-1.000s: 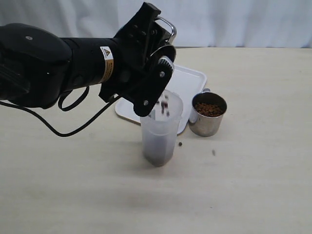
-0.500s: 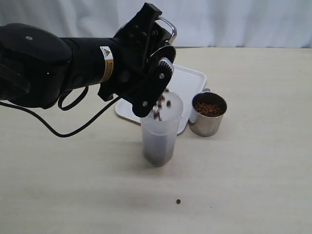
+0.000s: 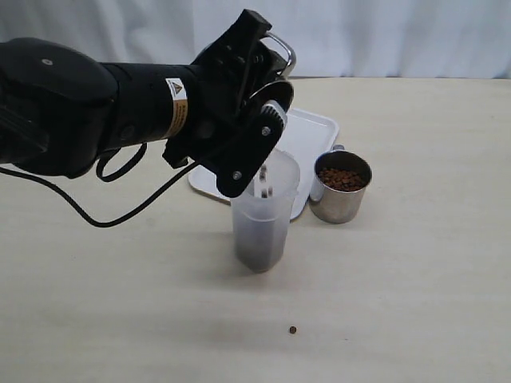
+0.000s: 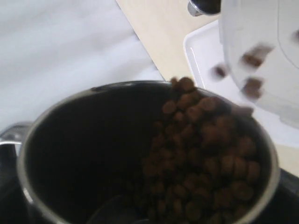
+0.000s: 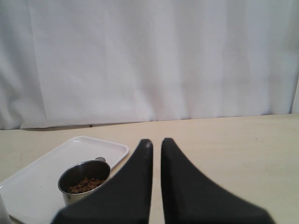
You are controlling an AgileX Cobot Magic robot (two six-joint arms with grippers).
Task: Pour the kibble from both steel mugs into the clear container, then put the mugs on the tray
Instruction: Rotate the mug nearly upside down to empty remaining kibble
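My left gripper (image 3: 257,89) is shut on a steel mug (image 4: 42,140), tilted over the clear container (image 3: 263,209). In the exterior view only the mug's handle (image 3: 282,42) and part of its rim show past the fingers. Kibble (image 4: 205,154) lies against the mug's lower rim, and a few pellets (image 3: 263,172) are falling into the container (image 4: 261,56). The second steel mug (image 3: 340,185) stands upright to the right of the container, full of kibble, beside the white tray (image 3: 311,128). My right gripper (image 5: 156,142) is shut and empty, away from that mug (image 5: 85,179).
One stray pellet (image 3: 292,329) lies on the beige table (image 3: 415,303) in front of the container. The tray (image 5: 56,161) carries nothing. A white curtain (image 5: 149,56) closes off the back. A black cable (image 3: 120,214) hangs from the left arm.
The left gripper and its mug have shifted slightly right and tipped a little more. Pellets keep falling into the container. A stray pellet bounced forward and has come to rest near the table's front.
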